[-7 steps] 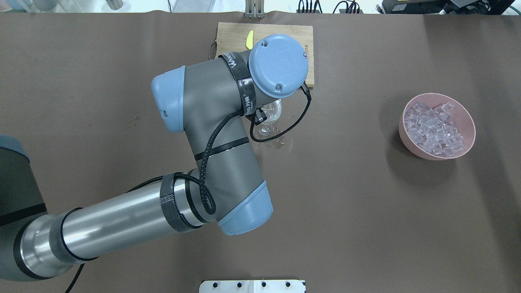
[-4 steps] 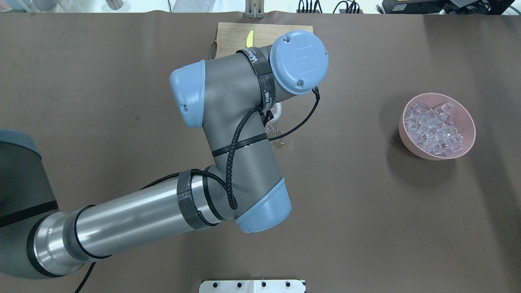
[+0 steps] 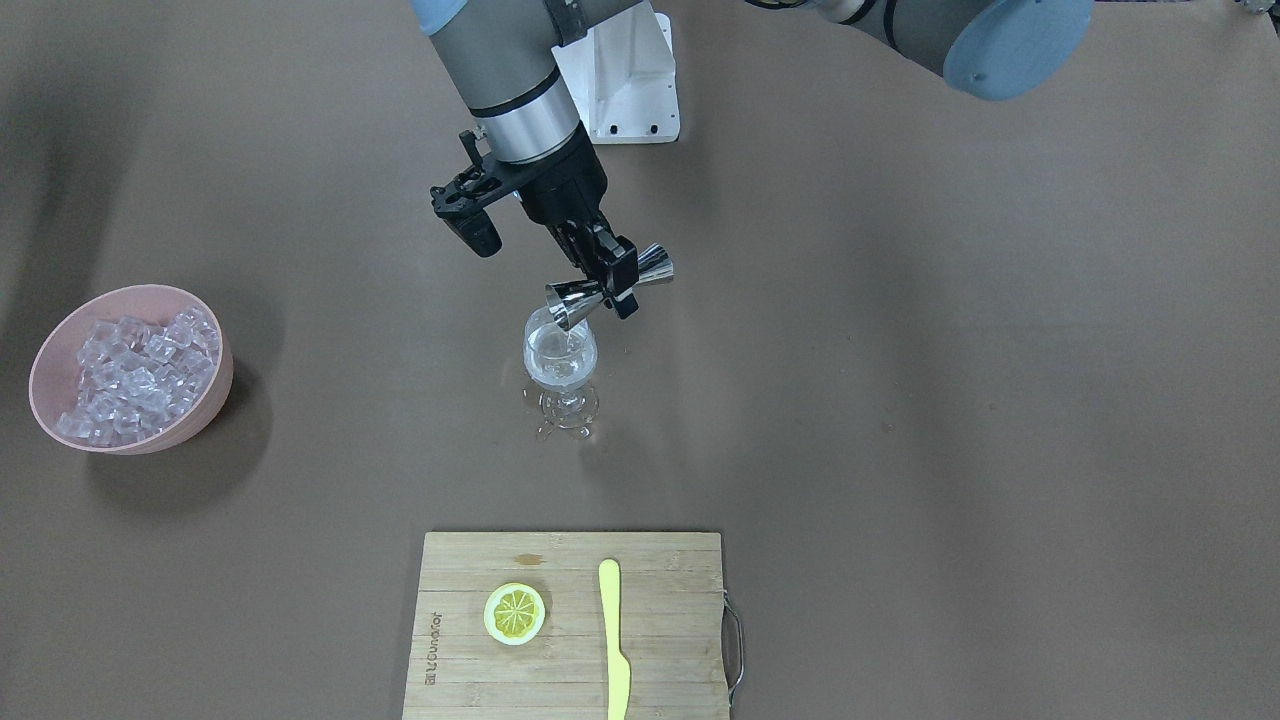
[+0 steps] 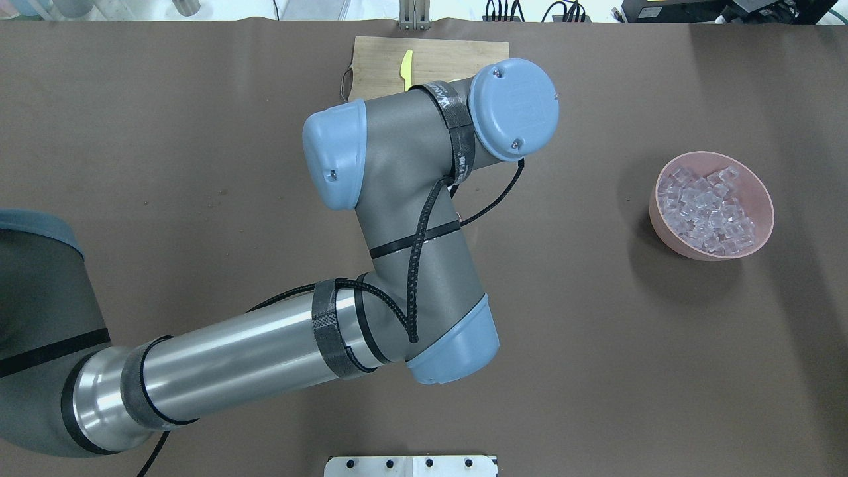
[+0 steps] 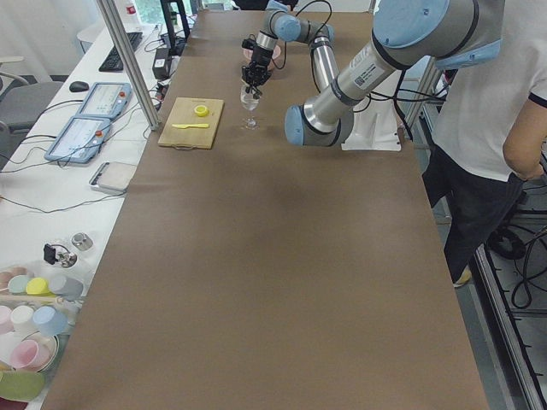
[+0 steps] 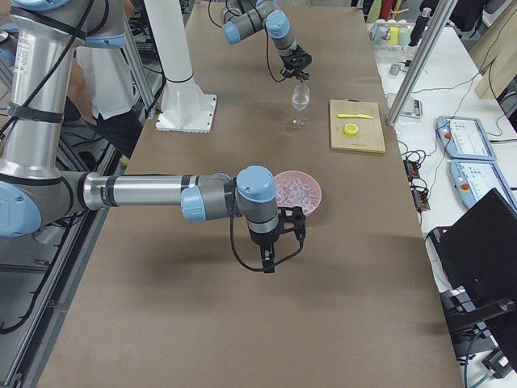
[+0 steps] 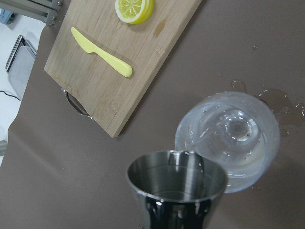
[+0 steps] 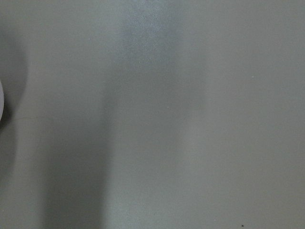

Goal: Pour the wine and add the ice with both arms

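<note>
My left gripper (image 3: 612, 272) is shut on a steel double-ended jigger (image 3: 568, 302) and holds it tilted, its mouth over the rim of a clear wine glass (image 3: 560, 362). The left wrist view shows the jigger (image 7: 176, 186) close up beside the glass (image 7: 228, 138). A small amount of clear wine (image 3: 560, 375) sits in the glass. In the overhead view the left arm (image 4: 411, 218) hides the glass. The ice (image 4: 705, 209) fills a pink bowl (image 4: 762, 228). My right gripper (image 6: 273, 252) hangs near that bowl; whether it is open or shut cannot be told.
A wooden cutting board (image 3: 660, 640) carries a lemon slice (image 3: 514, 612) and a yellow knife (image 3: 612, 640) beyond the glass. Spilled clear drops (image 7: 281, 100) lie by the glass foot. The white base mount (image 3: 625, 90) stands behind. A person (image 5: 496, 128) stands beside the table.
The left arm's wrist has swung to the right in the overhead view and now covers the glass that showed beneath it before.
</note>
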`<state>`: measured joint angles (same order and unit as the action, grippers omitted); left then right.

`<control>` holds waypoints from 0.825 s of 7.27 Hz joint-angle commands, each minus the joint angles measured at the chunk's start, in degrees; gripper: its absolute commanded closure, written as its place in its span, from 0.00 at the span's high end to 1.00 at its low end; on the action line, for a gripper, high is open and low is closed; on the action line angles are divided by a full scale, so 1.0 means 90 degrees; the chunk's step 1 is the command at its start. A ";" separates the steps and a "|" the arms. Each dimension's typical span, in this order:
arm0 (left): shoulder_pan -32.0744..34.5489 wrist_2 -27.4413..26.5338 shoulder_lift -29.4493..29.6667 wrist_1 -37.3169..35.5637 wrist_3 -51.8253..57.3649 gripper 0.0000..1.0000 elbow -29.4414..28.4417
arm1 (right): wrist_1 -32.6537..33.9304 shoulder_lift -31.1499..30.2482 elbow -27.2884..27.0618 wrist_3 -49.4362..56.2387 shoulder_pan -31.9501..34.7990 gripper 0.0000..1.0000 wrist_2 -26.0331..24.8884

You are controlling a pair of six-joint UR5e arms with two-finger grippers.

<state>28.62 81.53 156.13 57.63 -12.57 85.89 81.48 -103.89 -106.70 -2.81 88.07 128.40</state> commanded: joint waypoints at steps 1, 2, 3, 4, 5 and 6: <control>-0.0064 -0.0045 0.0006 -0.0095 0.0000 0.00 -0.0022 | 0.0000 0.0000 0.0000 0.0000 0.0000 1.00 0.0000; -0.0084 -0.0035 0.0006 -0.0085 0.0000 0.00 -0.0012 | 0.0000 0.0000 0.0000 0.0000 0.0000 1.00 0.0000; -0.0084 -0.0025 -0.0004 -0.0047 -0.0010 0.00 0.0007 | 0.0000 0.0000 0.0000 0.0000 0.0000 1.00 0.0000; -0.0084 -0.0016 -0.0023 -0.0017 -0.0010 0.00 0.0046 | 0.0000 0.0000 0.0000 0.0000 0.0000 1.00 0.0000; -0.0084 -0.0006 -0.0053 0.0089 -0.0010 0.00 0.0104 | 0.0000 0.0000 0.0000 0.0000 0.0000 1.00 0.0000; -0.0084 0.0013 -0.0178 0.0390 -0.0010 0.00 0.0221 | 0.0000 0.0000 0.0010 0.0000 0.0000 1.00 -0.0009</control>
<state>27.87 81.48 155.46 58.86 -12.65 86.91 81.47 -103.89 -106.67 -2.81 88.07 128.39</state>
